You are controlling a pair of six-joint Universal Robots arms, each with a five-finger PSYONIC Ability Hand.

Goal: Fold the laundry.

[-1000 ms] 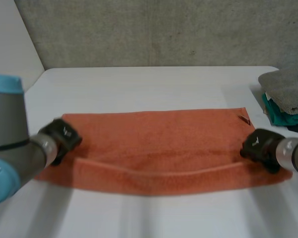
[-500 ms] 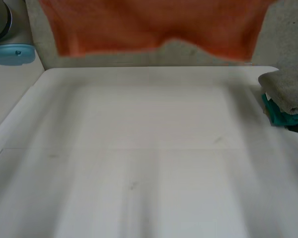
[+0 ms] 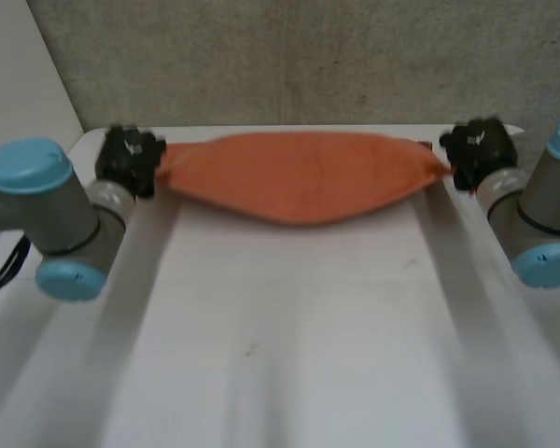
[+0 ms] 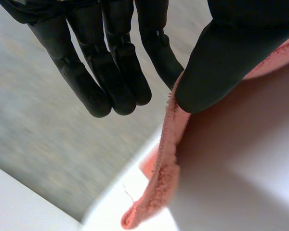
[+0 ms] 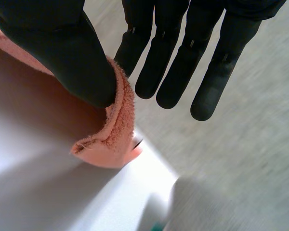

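Flanking white table (image 3: 280, 355), arms extend to far edge | left hand (image 3: 129, 161), right hand (image 3: 476, 149) each pinch an end of orange towel (image 3: 299, 182) under thumb, fingers (image 4: 111, 82) straight | towel slung between, middle sagging | judged soft, light, limp: grip corners.

White counter (image 3: 289, 355) stretching wide on the near side of both robot hands, matt, faintly scuffed, with a few small dark specks. Past the left robot hand (image 3: 128, 159) and the right robot hand (image 3: 476, 149), a rough grey concrete wall (image 3: 289, 56), mottled, rising from the counter's far edge. On the outer side of the left robot hand, a plain pale wall (image 3: 23, 75), meeting the concrete along a slanted seam. Soft, even light throughout. Beyond the fingertips in both wrist views, the same grey concrete, with a bright strip of counter below it.
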